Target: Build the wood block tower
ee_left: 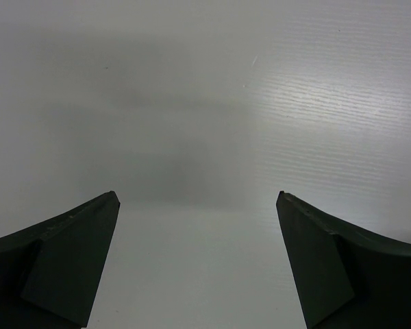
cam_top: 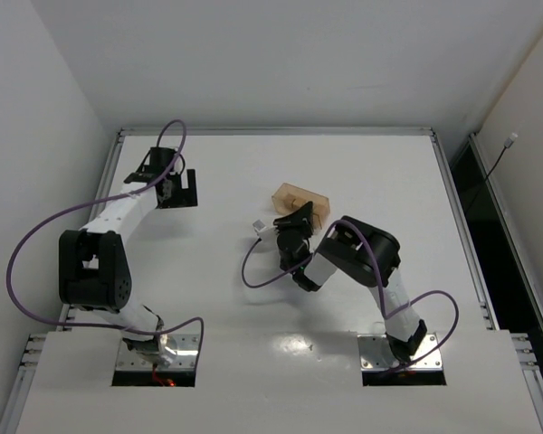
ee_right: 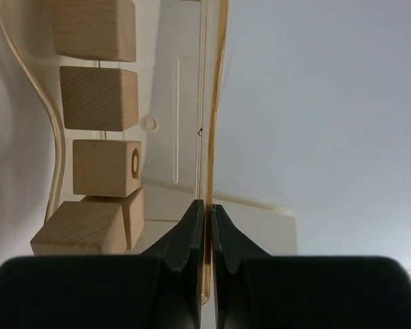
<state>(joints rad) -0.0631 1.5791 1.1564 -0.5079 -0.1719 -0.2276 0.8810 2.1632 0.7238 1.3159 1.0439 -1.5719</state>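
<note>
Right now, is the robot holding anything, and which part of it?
The right fingers pinch the plastic tray by its thin side wall. The left fingers are open and hold nothing.

— Pale wood blocks [ee_right: 99, 99], grain showing?
— Yes, bare and matt. The tray [ee_right: 216, 82] is glossy translucent amber plastic; the counter [ee_left: 315, 116] smooth white, faintly sheened; the right end effector [ee_right: 205, 209] matt black.
</note>
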